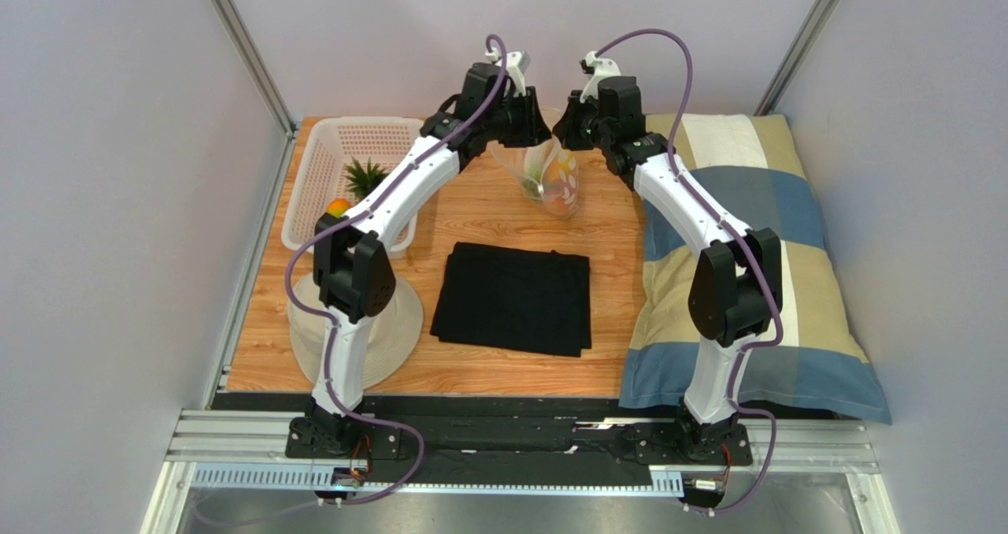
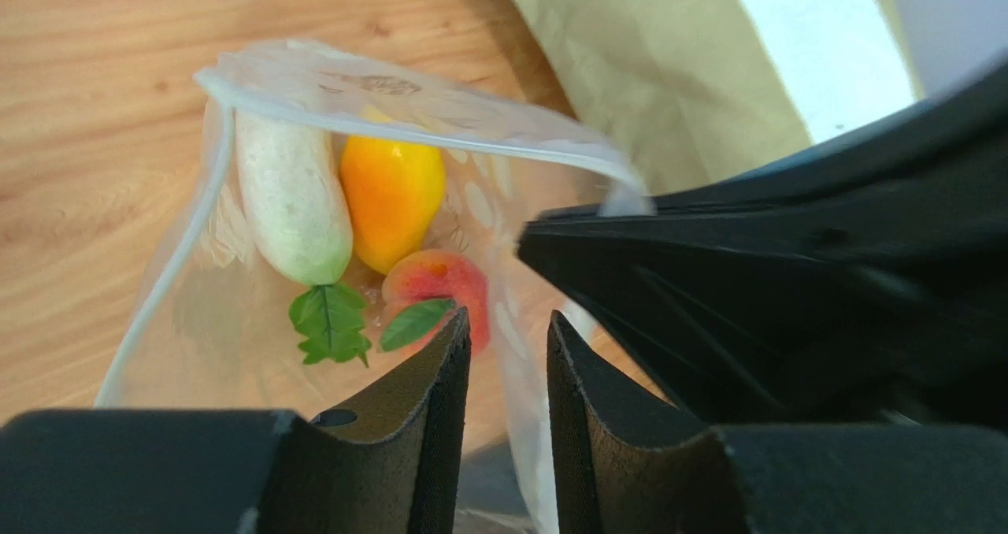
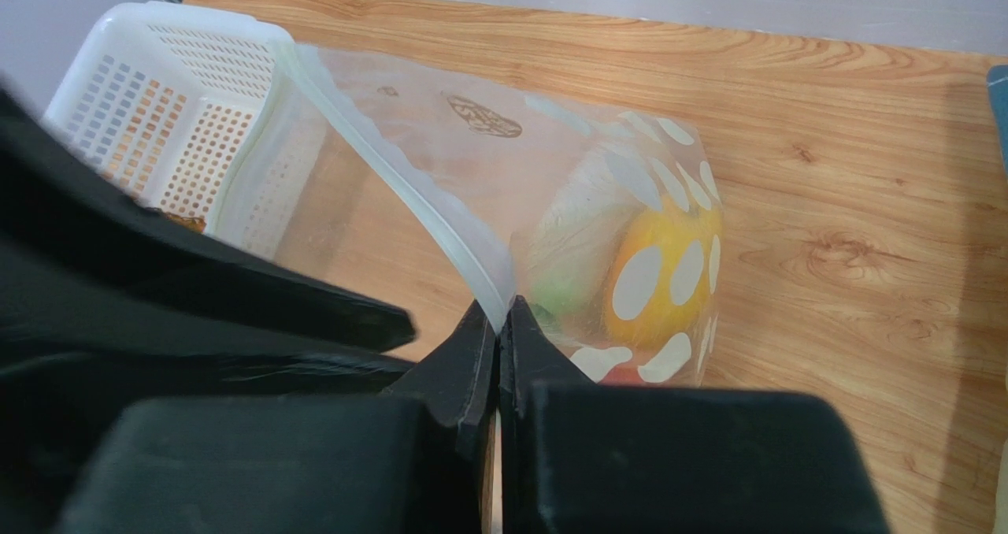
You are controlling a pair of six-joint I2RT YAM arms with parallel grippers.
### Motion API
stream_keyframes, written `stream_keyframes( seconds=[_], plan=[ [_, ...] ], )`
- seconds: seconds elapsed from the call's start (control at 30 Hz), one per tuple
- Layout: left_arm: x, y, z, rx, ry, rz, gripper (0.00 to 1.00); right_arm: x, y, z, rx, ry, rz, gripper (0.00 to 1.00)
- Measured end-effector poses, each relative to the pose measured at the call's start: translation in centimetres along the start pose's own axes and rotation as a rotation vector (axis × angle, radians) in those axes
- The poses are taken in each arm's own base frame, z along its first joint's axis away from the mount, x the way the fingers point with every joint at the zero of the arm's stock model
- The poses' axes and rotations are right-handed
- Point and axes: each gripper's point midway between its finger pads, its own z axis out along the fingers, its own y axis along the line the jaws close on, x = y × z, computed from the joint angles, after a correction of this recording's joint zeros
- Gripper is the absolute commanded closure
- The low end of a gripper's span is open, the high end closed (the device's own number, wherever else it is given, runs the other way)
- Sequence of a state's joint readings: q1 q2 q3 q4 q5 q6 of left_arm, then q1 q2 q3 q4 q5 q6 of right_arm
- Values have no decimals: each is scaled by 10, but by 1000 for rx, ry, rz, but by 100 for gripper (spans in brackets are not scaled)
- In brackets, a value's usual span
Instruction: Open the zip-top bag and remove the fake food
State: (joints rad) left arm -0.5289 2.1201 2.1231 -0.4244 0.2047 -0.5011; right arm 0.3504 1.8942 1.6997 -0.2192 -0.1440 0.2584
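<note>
The clear zip-top bag [image 1: 524, 163] with white dots hangs above the far middle of the table, mouth open, between both grippers. My right gripper [image 3: 499, 307] is shut on the bag's rim [image 3: 391, 191]. My left gripper [image 2: 506, 321] has its jaws a little apart, with the bag's wall [image 2: 178, 310] passing between them unpinched. Inside the bag lie a white piece [image 2: 292, 197], an orange-yellow mango [image 2: 393, 197], a peach [image 2: 432, 284] and green leaves [image 2: 329, 321]. In the top view the left gripper [image 1: 529, 127] and right gripper [image 1: 570, 127] are close together.
A white perforated basket [image 1: 343, 138] at the back left holds a green pineapple crown [image 1: 364, 177] and an orange piece [image 1: 337, 208]. A folded black cloth [image 1: 512, 298] lies mid-table. A checked pillow [image 1: 757, 262] covers the right side. A beige hat [image 1: 396, 321] sits under the left arm.
</note>
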Motion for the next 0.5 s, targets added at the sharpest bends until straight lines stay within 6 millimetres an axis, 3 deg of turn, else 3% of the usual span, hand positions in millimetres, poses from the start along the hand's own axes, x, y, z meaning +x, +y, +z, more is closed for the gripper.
stream_keyframes(
  seconds=[0.3, 0.43, 0.5],
  plan=[
    [41, 42, 41, -120, 81, -38, 59, -17, 22, -16, -68, -38, 20, 100],
    [61, 63, 55, -173, 119, -35, 43, -14, 28, -16, -88, -29, 26, 100],
    [70, 71, 62, -189, 139, -32, 40, -13, 31, -16, -97, -25, 25, 100]
  ],
)
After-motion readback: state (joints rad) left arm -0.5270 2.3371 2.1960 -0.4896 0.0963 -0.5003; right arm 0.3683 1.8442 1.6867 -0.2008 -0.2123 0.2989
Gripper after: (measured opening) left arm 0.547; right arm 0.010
